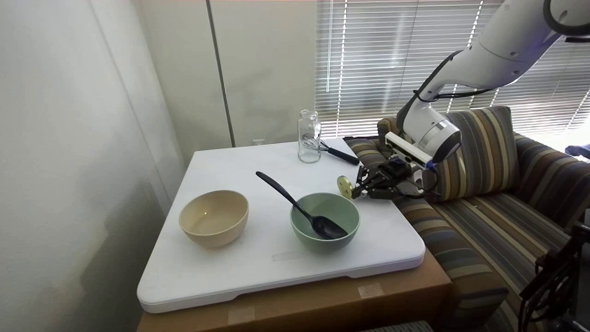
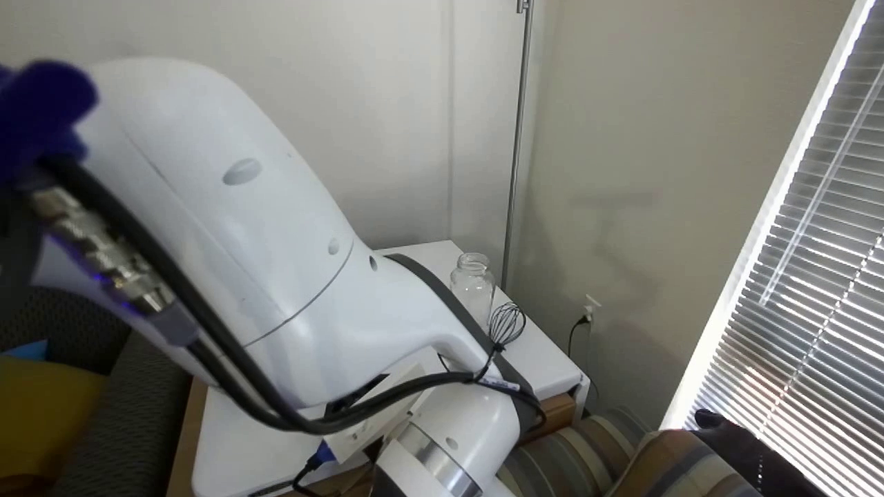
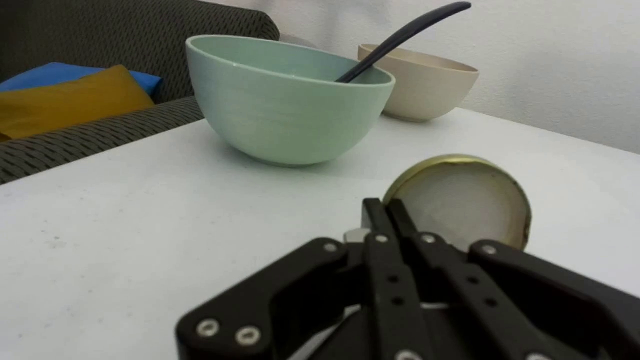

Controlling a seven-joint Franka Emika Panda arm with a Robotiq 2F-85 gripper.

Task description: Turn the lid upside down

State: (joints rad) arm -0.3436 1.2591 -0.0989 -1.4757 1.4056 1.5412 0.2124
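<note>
The lid (image 3: 462, 205) is a round disc with a thin gold rim. In the wrist view its pale whitish inner face is toward the camera. It stands tilted up on edge, and my gripper (image 3: 384, 205) is shut on its near-left rim. In an exterior view the lid's gold outer face (image 1: 344, 186) shows at the fingertips of my gripper (image 1: 357, 191), low over the white table just behind the green bowl. I cannot tell whether the lid's lower edge touches the table. In an exterior view that the arm (image 2: 387, 310) fills, the lid and the fingers are hidden.
The green bowl (image 1: 306, 240) with a black spoon (image 1: 281, 190) in it stands close to the lid. A cream bowl (image 1: 214, 235) stands farther off. A glass jar (image 1: 309, 138) and a whisk (image 1: 343, 156) are at the table's back. A striped sofa (image 1: 442, 221) borders the white table (image 1: 207, 281).
</note>
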